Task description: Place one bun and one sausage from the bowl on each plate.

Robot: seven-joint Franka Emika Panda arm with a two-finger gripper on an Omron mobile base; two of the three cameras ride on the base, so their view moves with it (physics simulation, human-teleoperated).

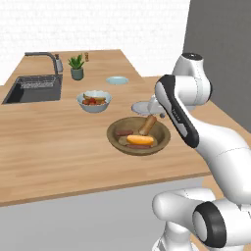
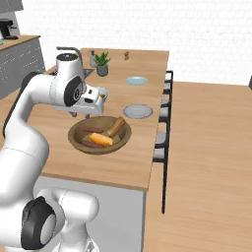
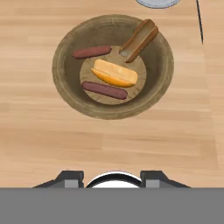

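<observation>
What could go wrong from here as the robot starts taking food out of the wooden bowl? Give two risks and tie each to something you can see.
1. In the wooden bowl, one sausage lies close against the orange bun, so closing on one may nudge or drag the other.
2. The brown bun leans tilted on the bowl's wall; a touch might make it slide or roll before the gripper can close.

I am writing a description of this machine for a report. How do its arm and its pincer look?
The arm is made of glossy white, rounded segments with dark grey to black bands and round caps at the joints. No cables are visible. The pincer ends in two small dark grey finger tips.
</observation>
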